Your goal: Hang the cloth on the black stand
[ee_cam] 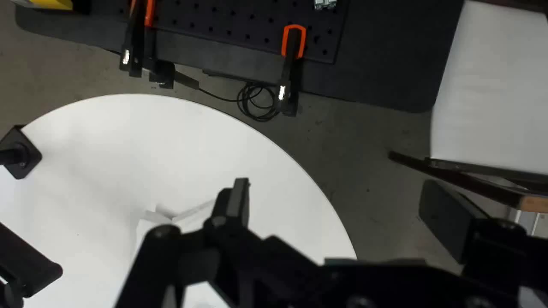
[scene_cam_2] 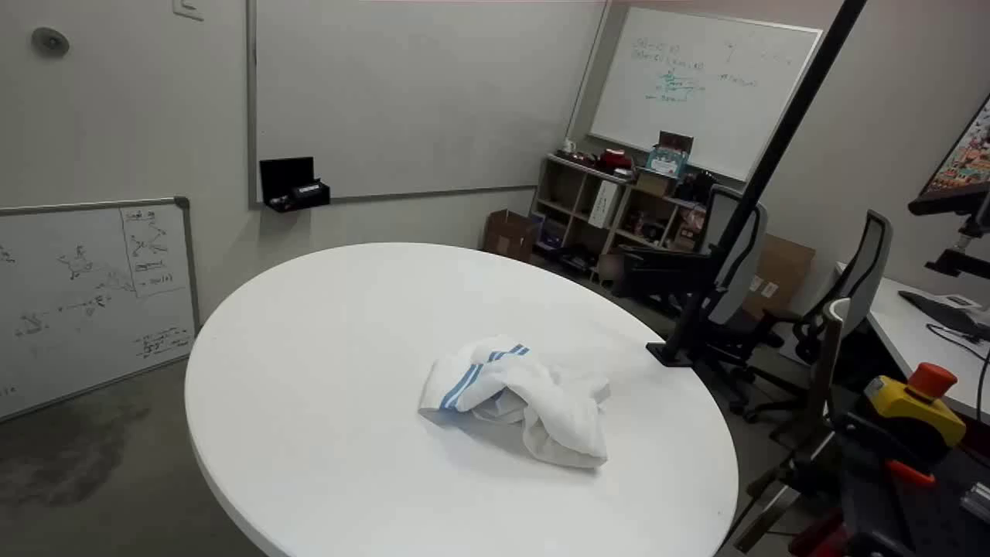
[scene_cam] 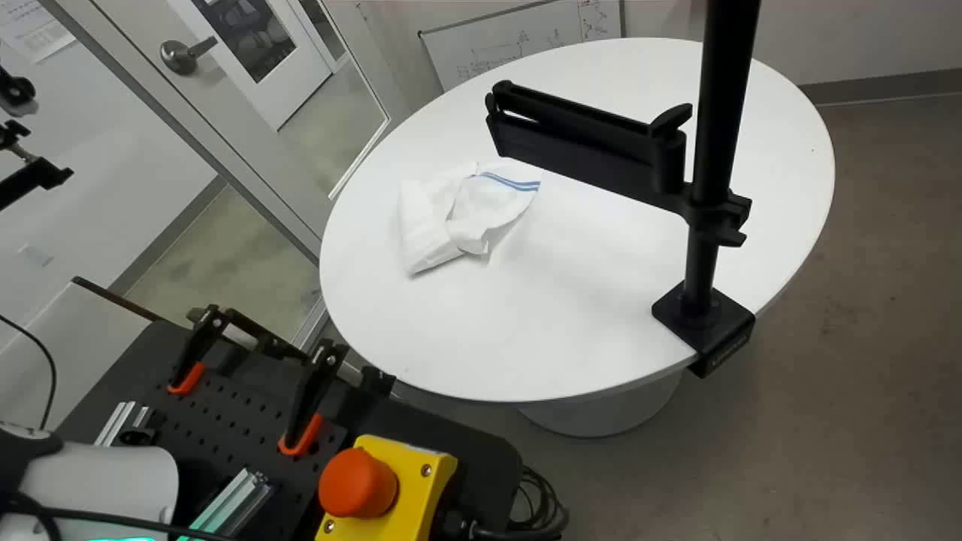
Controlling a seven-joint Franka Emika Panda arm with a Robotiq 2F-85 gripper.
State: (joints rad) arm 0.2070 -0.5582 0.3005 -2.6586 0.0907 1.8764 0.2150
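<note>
The white cloth with blue stripes lies crumpled on the round white table, and it shows in both exterior views. The black stand is clamped at the table edge, with a folded horizontal arm above the table; it also shows in an exterior view. In the wrist view the stand's base and arm end are at the left. My gripper is open and empty, high above the table edge. Its left finger hides much of the cloth. Neither exterior view shows the gripper.
A dark pegboard cart with orange-tipped clamps and a yellow box with a red stop button stands near the table. A glass door is behind. Chairs and shelves stand beyond the stand.
</note>
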